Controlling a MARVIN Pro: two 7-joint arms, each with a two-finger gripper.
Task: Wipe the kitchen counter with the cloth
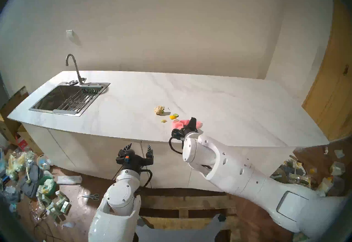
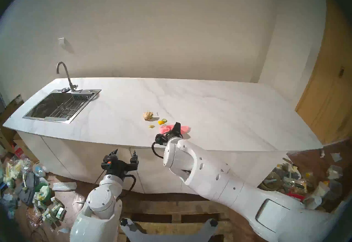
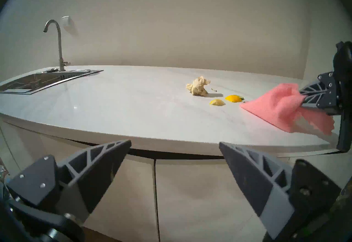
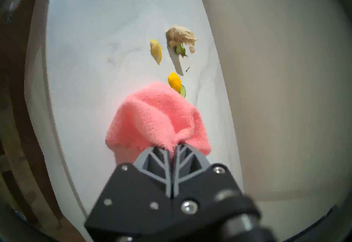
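Near the counter's front edge, the right gripper (image 4: 173, 147) pinches the pink cloth (image 4: 158, 115), jaws pressed together on a bunched fold. Cloth drapes onto the kitchen counter (image 1: 219, 102), at 4 o'clock from the beige paper wad (image 1: 159, 110). Orange peel (image 1: 172, 116) and a pale yellow scrap (image 1: 163, 121) lie just beside it. Left gripper (image 1: 140, 148) hangs spread before the cabinets (image 3: 200, 188), empty. Sink (image 1: 45, 100) sits at 10 o'clock, well apart.
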